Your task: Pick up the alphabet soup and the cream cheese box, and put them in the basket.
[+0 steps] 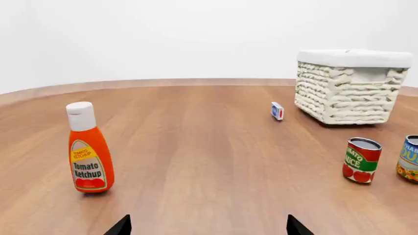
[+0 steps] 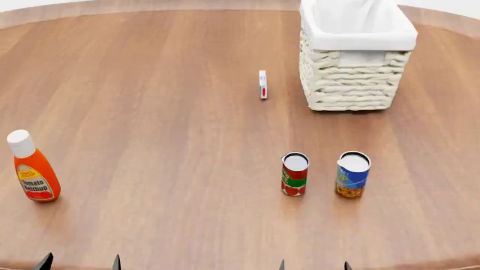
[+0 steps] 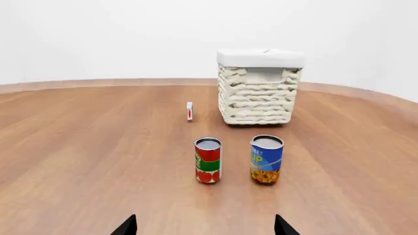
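Note:
The alphabet soup can (image 2: 352, 174) with a blue label stands on the wooden table, right of a red-and-green can (image 2: 295, 174). It shows in the right wrist view (image 3: 267, 159) and at the edge of the left wrist view (image 1: 410, 158). The cream cheese box (image 2: 262, 84) stands on edge left of the basket (image 2: 352, 79); it also shows in the wrist views (image 1: 277, 111) (image 3: 189, 111). The basket (image 3: 259, 93) (image 1: 349, 90) is at the far right. My left gripper (image 2: 80, 262) (image 1: 207, 226) and right gripper (image 2: 313, 265) (image 3: 205, 226) are open and empty at the near table edge.
A tomato ketchup bottle (image 2: 31, 167) (image 1: 88, 149) stands at the near left. The red-and-green can (image 3: 207, 160) (image 1: 361, 160) stands close beside the soup can. The round wooden table (image 2: 165, 124) spreads between the things.

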Robot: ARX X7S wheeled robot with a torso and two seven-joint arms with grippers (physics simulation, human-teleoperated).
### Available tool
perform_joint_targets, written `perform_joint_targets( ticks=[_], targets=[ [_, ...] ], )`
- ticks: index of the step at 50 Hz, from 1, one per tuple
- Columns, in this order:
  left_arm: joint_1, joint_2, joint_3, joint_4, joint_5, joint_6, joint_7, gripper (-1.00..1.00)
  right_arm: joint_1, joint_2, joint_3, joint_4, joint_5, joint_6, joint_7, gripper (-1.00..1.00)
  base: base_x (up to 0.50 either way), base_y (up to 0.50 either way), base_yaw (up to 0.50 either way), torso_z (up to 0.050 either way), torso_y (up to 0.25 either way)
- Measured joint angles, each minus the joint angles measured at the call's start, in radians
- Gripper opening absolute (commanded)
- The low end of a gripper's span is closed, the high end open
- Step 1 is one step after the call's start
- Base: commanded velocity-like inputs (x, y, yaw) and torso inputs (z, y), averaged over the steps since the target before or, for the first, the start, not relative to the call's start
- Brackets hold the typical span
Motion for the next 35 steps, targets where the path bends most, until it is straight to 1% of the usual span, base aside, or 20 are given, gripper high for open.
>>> perform_joint_targets(
  ticks=[13, 19, 26, 35],
  targets=[
    [-0.004, -0.024, 0.030, 0.001, -0.025, -0.003, -0.027, 1.00, 0.009, 0.029, -0.035, 0.009, 0.031, -0.004, 0.039, 1.00, 0.00, 0.00, 0.00, 0.000, 0.000],
    [0.003, -0.038, 0.046, 0.029, -0.034, -0.003, -0.044, 1.00, 0.004, 0.045, -0.054, -0.020, 0.028, 0.004, 0.062, 1.00, 0.00, 0.00, 0.00, 0.000, 0.000],
    [0.023, -0.057, 0.052, 0.167, -0.058, -0.047, -0.064, 1.00, -0.014, 0.068, -0.075, -0.153, -0.001, 0.053, 0.091, 1.00, 0.00, 0.00, 0.00, 0.000, 0.000],
    [0.048, -0.086, 0.055, 0.415, -0.067, -0.109, -0.094, 1.00, -0.036, 0.100, -0.100, -0.429, -0.053, 0.168, 0.113, 1.00, 0.00, 0.00, 0.00, 0.000, 0.000]
  ],
)
